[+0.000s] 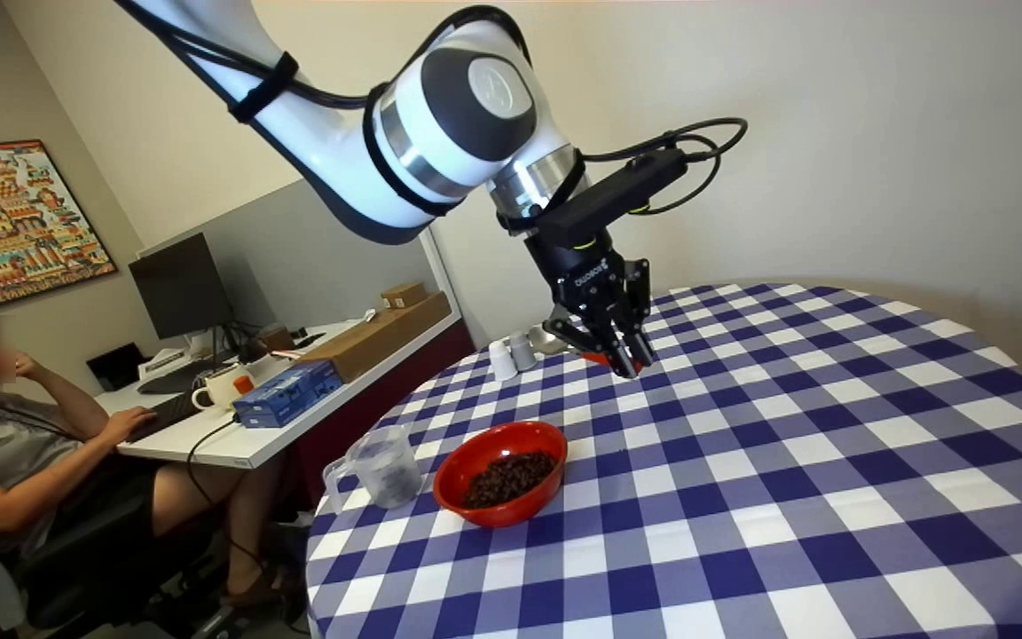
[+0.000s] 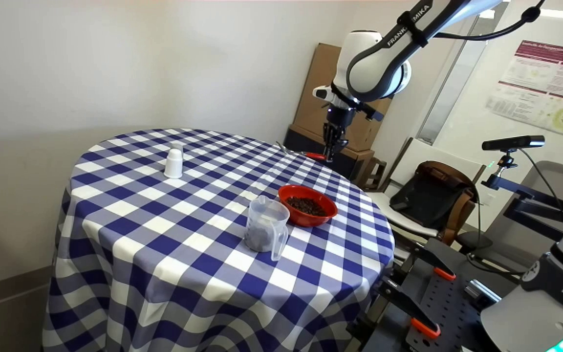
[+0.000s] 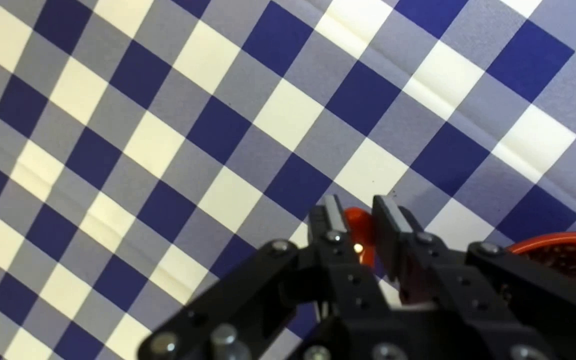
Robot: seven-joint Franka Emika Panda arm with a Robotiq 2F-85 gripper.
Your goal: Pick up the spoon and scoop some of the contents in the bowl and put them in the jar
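Observation:
My gripper (image 1: 633, 362) is shut on the red-orange handle of the spoon (image 1: 597, 358), and the handle's end shows between the fingers in the wrist view (image 3: 361, 230). The spoon's silver scoop points away from the fingers, and it also shows in an exterior view (image 2: 286, 149). The spoon looks raised over the table. The red bowl (image 1: 511, 515) stands apart from the gripper with dark brown contents (image 1: 507, 479) inside. In the wrist view only the bowl's rim (image 3: 558, 240) and part of its inside show. The clear jar (image 2: 264, 225), with a handle, stands upright beside the bowl.
The round table has a blue and white checked cloth (image 1: 795, 461). White and grey shakers (image 1: 504, 359) stand at the table's side, seen also in an exterior view (image 2: 174, 164). A person (image 1: 23, 479) sits at a desk beside the table. A chair with a bag (image 2: 423, 195) stands near.

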